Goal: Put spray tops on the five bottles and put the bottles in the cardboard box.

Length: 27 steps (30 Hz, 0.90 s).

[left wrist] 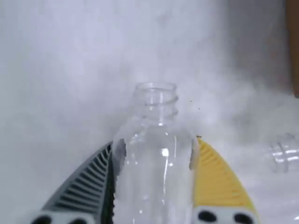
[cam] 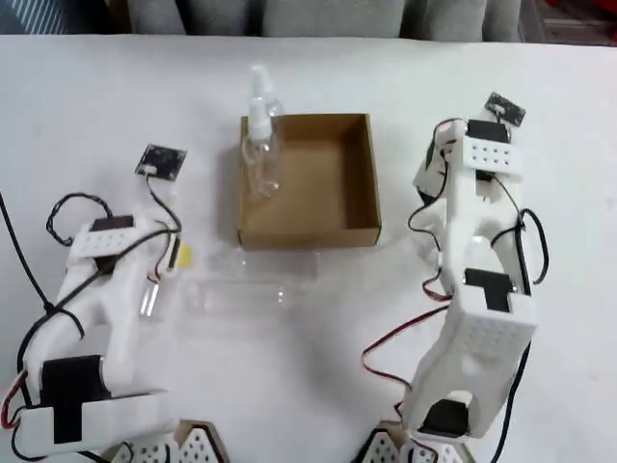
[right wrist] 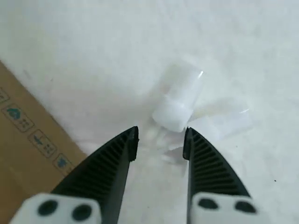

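Left tool (left wrist: 154, 148) is closed on an uncapped clear bottle (left wrist: 156, 116), gripped across the body, with the neck free ahead of the tips. Right tool (right wrist: 160, 136), narrowly parted, hangs over a spray top (right wrist: 178, 98) lying just ahead on the bench (right wrist: 70, 37). The bottle is judged light, thin-walled and slick: squeeze gently, below the shoulder.

Left end effector (left wrist: 154, 144) tight around bottle (left wrist: 156, 109); right end effector (right wrist: 160, 135) agape.
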{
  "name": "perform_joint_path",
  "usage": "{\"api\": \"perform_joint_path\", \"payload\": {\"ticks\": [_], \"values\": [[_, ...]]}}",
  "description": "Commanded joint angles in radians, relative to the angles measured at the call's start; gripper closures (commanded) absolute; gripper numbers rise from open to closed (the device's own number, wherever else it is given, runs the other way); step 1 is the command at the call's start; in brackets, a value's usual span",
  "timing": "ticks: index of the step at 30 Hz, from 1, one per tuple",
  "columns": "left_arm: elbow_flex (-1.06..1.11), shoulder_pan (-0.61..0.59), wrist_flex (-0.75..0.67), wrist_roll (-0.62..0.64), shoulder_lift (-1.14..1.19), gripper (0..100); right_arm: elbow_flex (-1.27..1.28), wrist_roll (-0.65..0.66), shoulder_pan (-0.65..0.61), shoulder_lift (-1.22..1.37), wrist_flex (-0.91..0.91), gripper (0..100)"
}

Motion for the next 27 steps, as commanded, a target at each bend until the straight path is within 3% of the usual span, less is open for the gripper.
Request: {"api": "perform_joint_path", "payload": {"ticks": [1, 19, 27], "values": [[-0.005, 0.016, -0.025, -0.008, -0.058, 98, -0.043, -0.014, 0.007, 0.001, 0.025, 86.2], [-0.005, 0.016, -0.023, -0.008, -0.056, 98, -0.051, -0.014, 0.054, 0.07, -0.062, 85.8], [-0.005, 0.016, -0.023, -0.008, -0.056, 98, -0.052, -0.015, 0.053, 0.07, -0.087, 80.9]]}}
